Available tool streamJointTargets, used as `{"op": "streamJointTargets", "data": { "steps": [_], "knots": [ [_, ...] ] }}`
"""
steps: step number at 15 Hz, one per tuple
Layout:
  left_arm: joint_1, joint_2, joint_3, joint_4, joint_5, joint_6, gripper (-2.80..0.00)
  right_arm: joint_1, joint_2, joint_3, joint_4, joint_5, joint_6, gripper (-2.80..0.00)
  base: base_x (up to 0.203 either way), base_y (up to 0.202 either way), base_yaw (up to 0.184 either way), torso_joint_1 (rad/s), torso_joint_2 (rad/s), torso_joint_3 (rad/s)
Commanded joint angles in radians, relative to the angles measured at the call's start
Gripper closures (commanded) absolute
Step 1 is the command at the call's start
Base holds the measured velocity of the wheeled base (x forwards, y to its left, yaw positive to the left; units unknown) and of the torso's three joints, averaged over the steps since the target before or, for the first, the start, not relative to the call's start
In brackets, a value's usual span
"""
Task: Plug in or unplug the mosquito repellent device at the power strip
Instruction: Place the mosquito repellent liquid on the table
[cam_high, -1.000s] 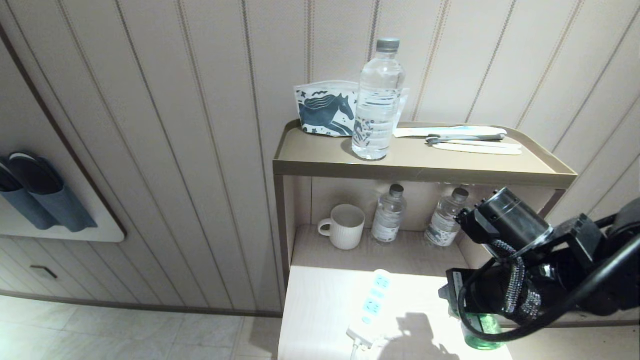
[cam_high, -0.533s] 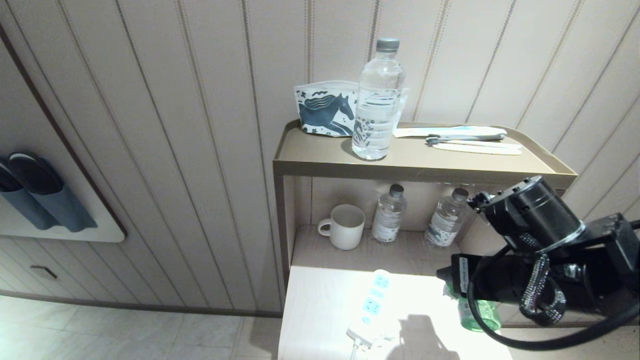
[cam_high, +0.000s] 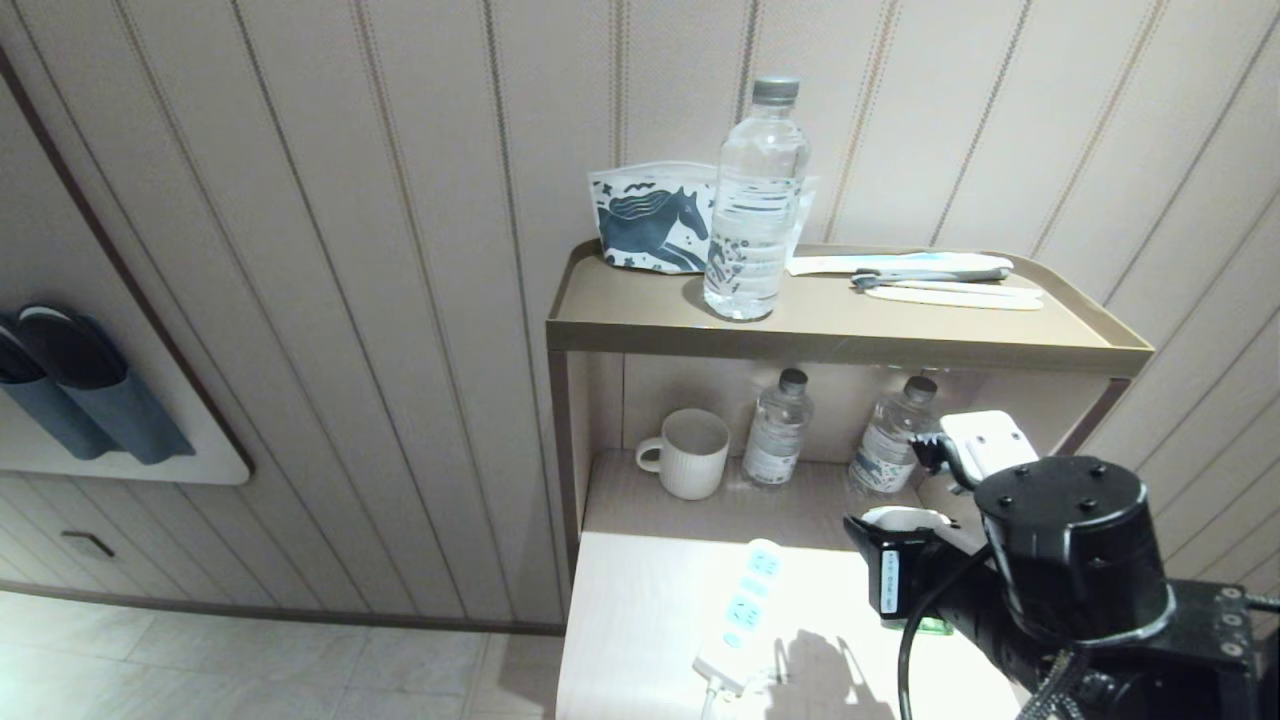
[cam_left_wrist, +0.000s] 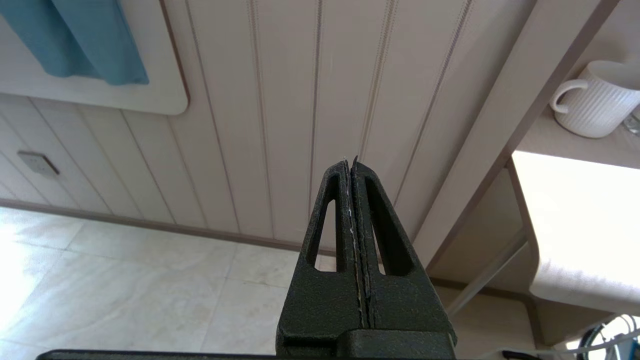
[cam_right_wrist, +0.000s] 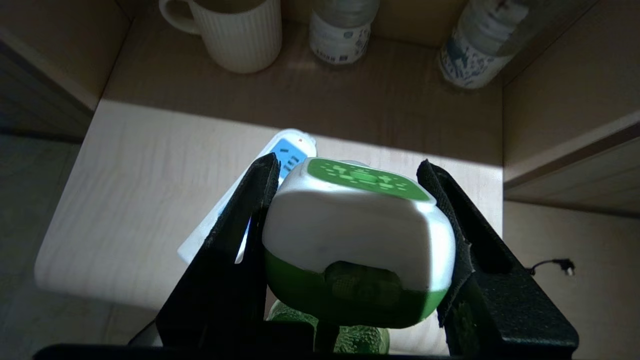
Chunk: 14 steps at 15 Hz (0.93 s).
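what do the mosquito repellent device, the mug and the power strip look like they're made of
Mosquito repellent device: likely plastic, with a smooth matte white and green top and a translucent green bottle underneath.
Mug: looks ceramic, off-white, with fine vertical ribs on its thick wall.
Power strip: apparently hard white plastic with a smooth shell and pale blue socket faces.

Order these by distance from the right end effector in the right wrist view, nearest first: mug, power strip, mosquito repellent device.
1. mosquito repellent device: gripped in the right end effector.
2. power strip: just beyond, on the lit table.
3. mug: farthest, at the shelf's back.
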Motion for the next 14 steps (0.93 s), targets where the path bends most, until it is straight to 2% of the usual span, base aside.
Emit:
{"op": "streamJointTargets", "data": {
  "steps": [1,2,7,11,14],
  "knots": [
    [0.000,0.002,0.000,0.004,0.000,-0.004,0.00,0.011,0.051,0.070,-0.224,-0.028,-0.057,0.00,0.000,0.000,0.000,0.000,0.00,0.000],
    [0.000,0.002,0.000,0.004,0.000,-0.006,0.00,0.007,0.076,0.099,-0.291,-0.041,-0.101,0.00,0.000,0.000,0.000,0.000,0.00,0.000],
    [0.000,0.002,0.000,0.005,0.000,-0.006,0.00,-0.011,0.233,0.173,-0.559,-0.074,-0.166,0.00,0.000,0.000,0.000,0.000,0.00,0.000],
    [0.000,0.002,0.000,0.004,0.000,-0.006,0.00,-0.008,0.506,0.230,-0.933,-0.162,-0.262,0.00,0.000,0.000,0.000,0.000,0.00,0.000],
    [0.000,0.002,0.000,0.005,0.000,-0.006,0.00,-0.011,0.548,0.248,-1.025,-0.196,-0.295,0.00,0.000,0.000,0.000,0.000,0.00,0.000]
  ]
}}
